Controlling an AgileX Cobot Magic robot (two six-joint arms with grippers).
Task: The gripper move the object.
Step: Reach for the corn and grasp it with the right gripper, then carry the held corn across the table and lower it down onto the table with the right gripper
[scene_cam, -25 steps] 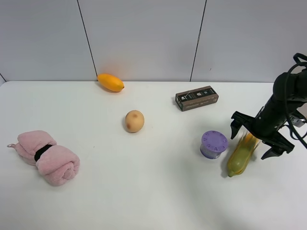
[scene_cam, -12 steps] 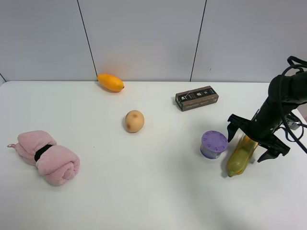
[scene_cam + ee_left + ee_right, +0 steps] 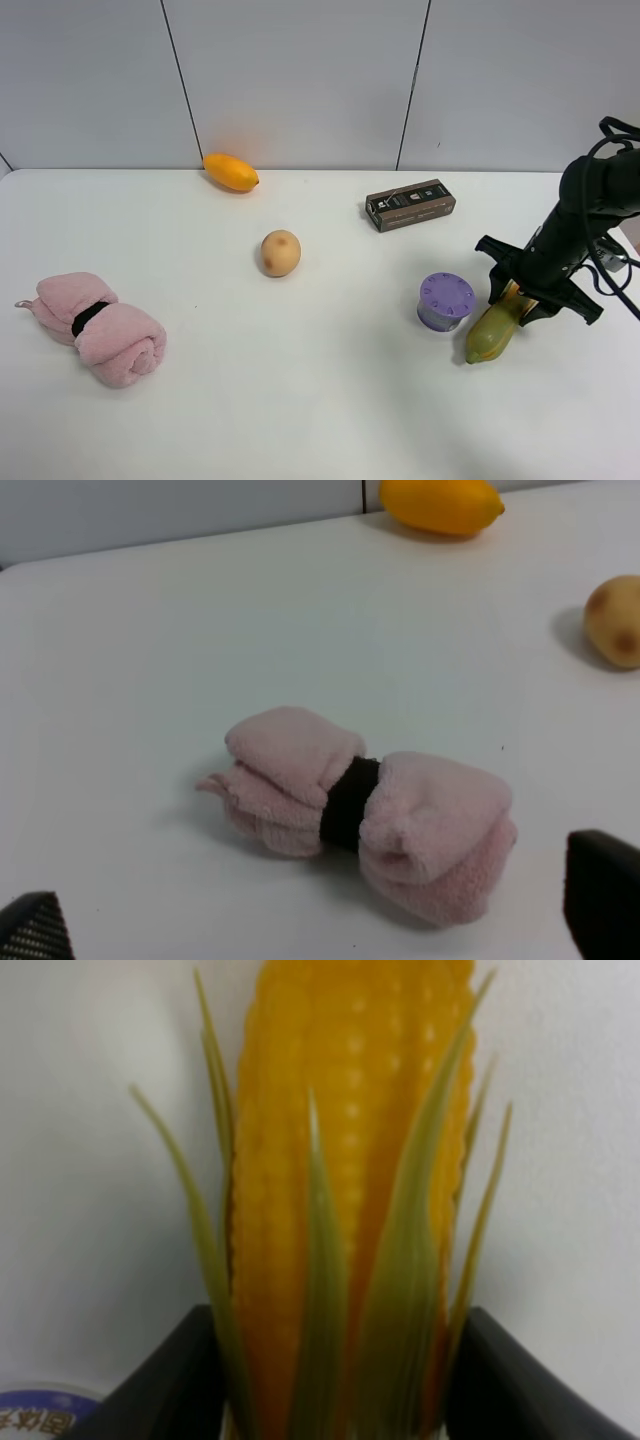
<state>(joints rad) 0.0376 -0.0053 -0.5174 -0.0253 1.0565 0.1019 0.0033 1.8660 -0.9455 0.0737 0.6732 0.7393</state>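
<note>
The toy corn cob (image 3: 492,333) lies on the white table at the right, green husk end toward the front, yellow tip under my right gripper (image 3: 522,298). The black right gripper is down over the cob's upper part with its fingers closed against it. In the right wrist view the corn cob (image 3: 340,1160) fills the frame, yellow kernels and green leaves, and the right gripper (image 3: 335,1380) has its black fingers (image 3: 170,1375) pressed on both sides. My left gripper (image 3: 320,920) is open and empty; only its dark tips show at the frame corners.
A purple lidded cup (image 3: 446,300) stands just left of the corn. A brown box (image 3: 410,204), a tan potato (image 3: 280,252), an orange mango (image 3: 230,171) and a pink rolled towel (image 3: 98,327) lie on the table. The towel (image 3: 365,805) is in front of the left gripper.
My right gripper has come down from straddling the corn with spread fingers and has closed on it. The corn has shifted slightly left toward the purple cup.
</note>
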